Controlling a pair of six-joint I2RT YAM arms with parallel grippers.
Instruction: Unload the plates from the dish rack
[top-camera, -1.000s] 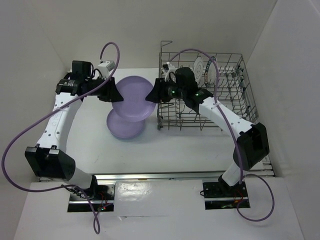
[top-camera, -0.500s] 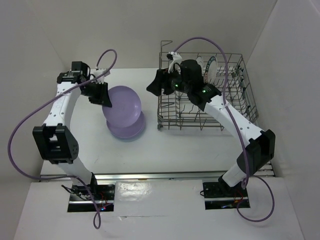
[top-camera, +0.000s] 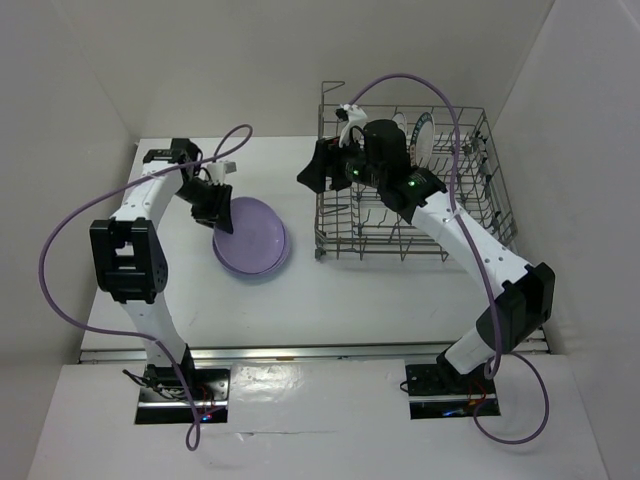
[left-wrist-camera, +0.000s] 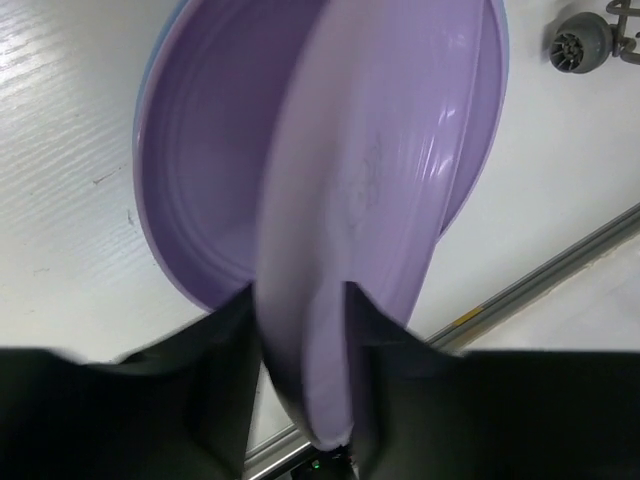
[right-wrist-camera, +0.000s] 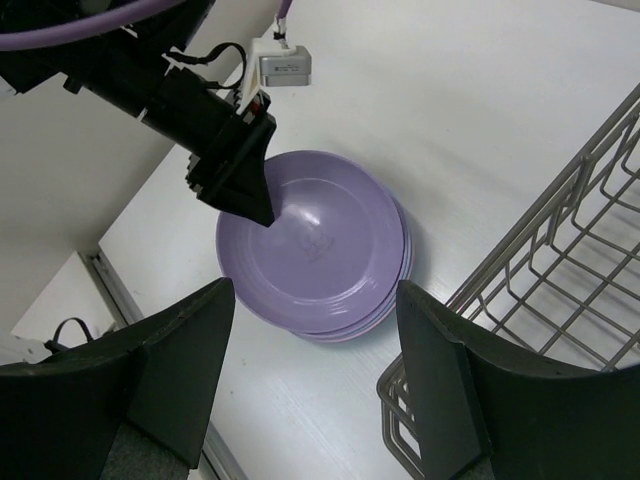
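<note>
My left gripper (top-camera: 222, 215) is opening on the near rim of a lilac plate (top-camera: 255, 232). The plate is low and slightly tilted over a stack of lilac and blue plates (top-camera: 262, 266) on the table. In the left wrist view the plate (left-wrist-camera: 390, 170) runs out from between my fingers (left-wrist-camera: 225, 340), with the stack (left-wrist-camera: 200, 150) beneath. My right gripper (top-camera: 308, 176) is open and empty, in the air left of the dish rack (top-camera: 480, 215). It looks down on the plate (right-wrist-camera: 320, 240) and the left gripper (right-wrist-camera: 250, 200). White dark-rimmed plates (top-camera: 420, 140) stand in the rack.
The rack's left wall (right-wrist-camera: 560, 250) is close to the right gripper's right finger. White enclosure walls stand at the back and both sides. A metal rail (top-camera: 320, 352) runs along the table's near edge.
The right gripper let go of the lilac plate's right rim and drew back toward the rack. The left gripper brought the plate down low over the stack.
</note>
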